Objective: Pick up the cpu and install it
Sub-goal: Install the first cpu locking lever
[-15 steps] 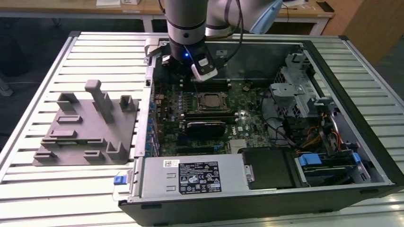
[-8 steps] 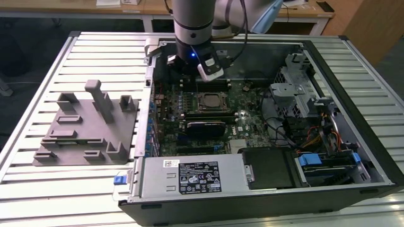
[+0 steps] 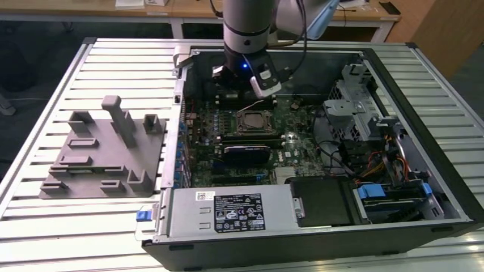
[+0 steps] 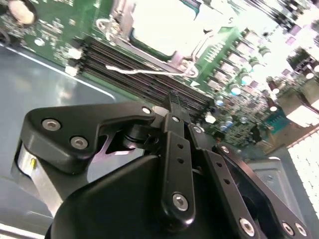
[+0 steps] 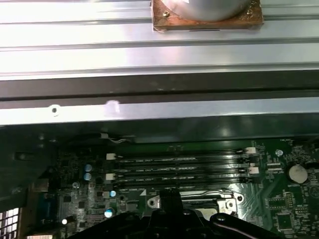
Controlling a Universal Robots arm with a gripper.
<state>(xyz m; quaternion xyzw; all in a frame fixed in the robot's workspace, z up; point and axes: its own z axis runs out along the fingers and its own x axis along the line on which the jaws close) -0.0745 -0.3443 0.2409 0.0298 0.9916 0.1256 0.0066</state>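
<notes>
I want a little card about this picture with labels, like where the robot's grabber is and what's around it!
place: open computer case on a slatted metal table
gripper: inside the case, over the motherboard
nearest thing: the black-framed socket
cpu: cannot tell whether it sits in the socket
beside the case: grey fixture, at the exterior view's left

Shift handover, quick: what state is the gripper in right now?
Black linkage gripper: closed, holding nothing that can be seen.

Ribbed bare-metal table (image 3: 45,85), matt grey plastic fixture (image 3: 106,153), pale shiny metal cpu (image 4: 159,20)
</notes>
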